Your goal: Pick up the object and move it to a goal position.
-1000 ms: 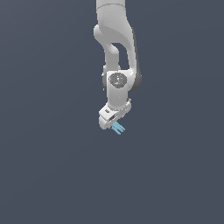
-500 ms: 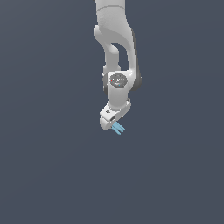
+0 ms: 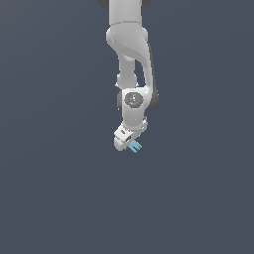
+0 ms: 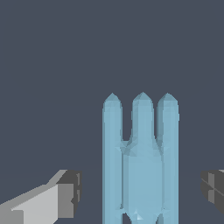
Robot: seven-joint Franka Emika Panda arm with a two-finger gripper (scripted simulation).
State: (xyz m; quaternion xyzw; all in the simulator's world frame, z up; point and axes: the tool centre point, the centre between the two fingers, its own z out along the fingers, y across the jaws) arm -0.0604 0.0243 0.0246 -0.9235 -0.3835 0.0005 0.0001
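The object (image 3: 135,146) is a tiny light-blue piece of three parallel bars. In the exterior view it sticks out from under the white gripper (image 3: 129,141), at the end of the arm that comes down from above. In the wrist view the object (image 4: 141,157) lies between the two dark fingertips (image 4: 70,192). A gap shows between it and each fingertip. The gripper (image 4: 141,190) is open around the object and does not touch it. Its near end is cut off by the picture's edge.
Only a plain dark grey-blue surface (image 3: 59,188) shows around the arm. The white arm (image 3: 130,54) runs out of the picture above.
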